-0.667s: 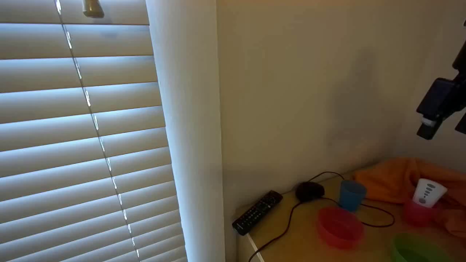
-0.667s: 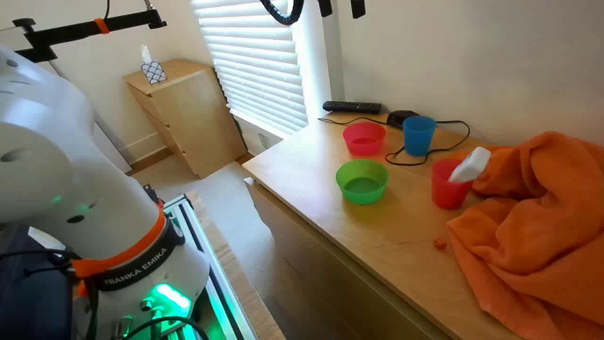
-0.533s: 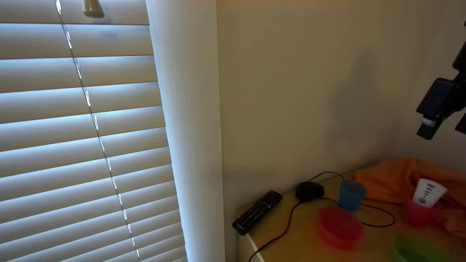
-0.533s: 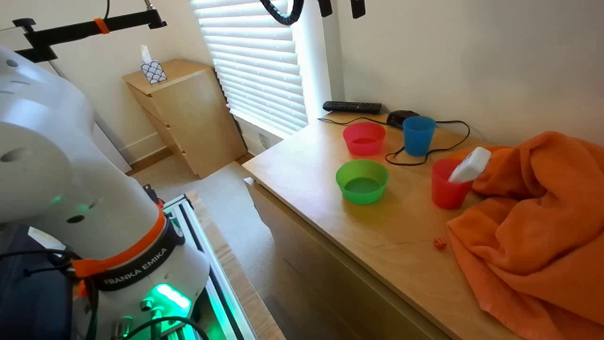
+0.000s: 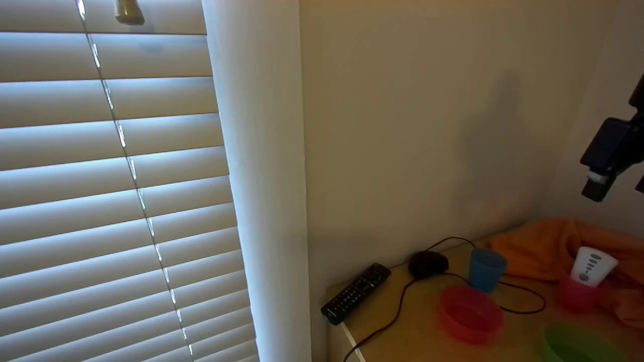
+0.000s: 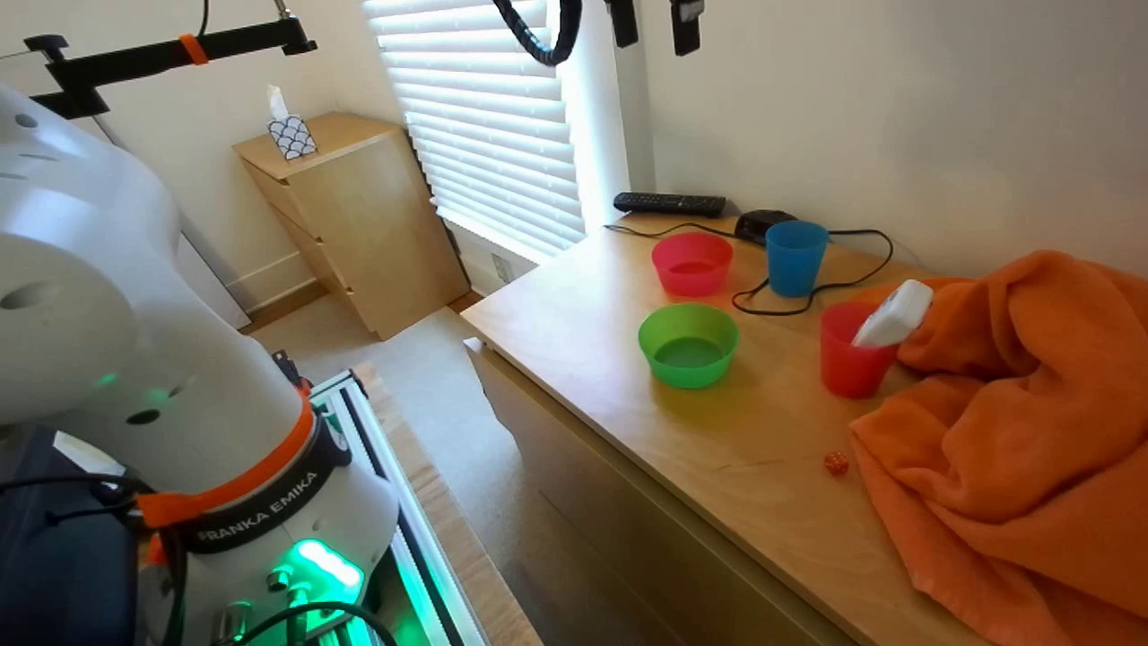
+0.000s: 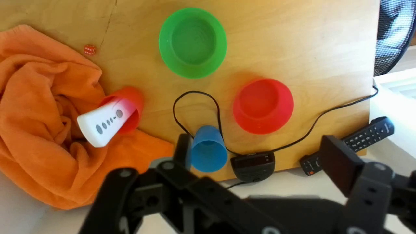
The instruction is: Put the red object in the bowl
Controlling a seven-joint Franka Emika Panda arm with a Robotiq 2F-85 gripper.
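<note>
A small red die with white dots (image 6: 836,463) lies on the wooden dresser top beside the orange towel; it also shows in the wrist view (image 7: 89,49). A green bowl (image 6: 689,370) stands empty on the dresser, also in the wrist view (image 7: 194,42). A red bowl (image 6: 692,266) stands behind it, also empty, and shows in the wrist view (image 7: 263,105). My gripper (image 7: 260,151) is open with nothing between its fingers, high above the dresser. Its fingertips show at the top of an exterior view (image 6: 656,31). The die is not seen in an exterior view with the blinds.
A red cup (image 6: 852,359) holds a white remote (image 6: 895,314). A blue cup (image 6: 795,260), a black clock (image 7: 253,166) with its cord and a black remote (image 6: 669,204) stand near the wall. An orange towel (image 6: 1031,431) is heaped at one end.
My gripper has moved down a little, and slightly to the right in both exterior views. It stays open. The die, bowls and cups have not moved.
</note>
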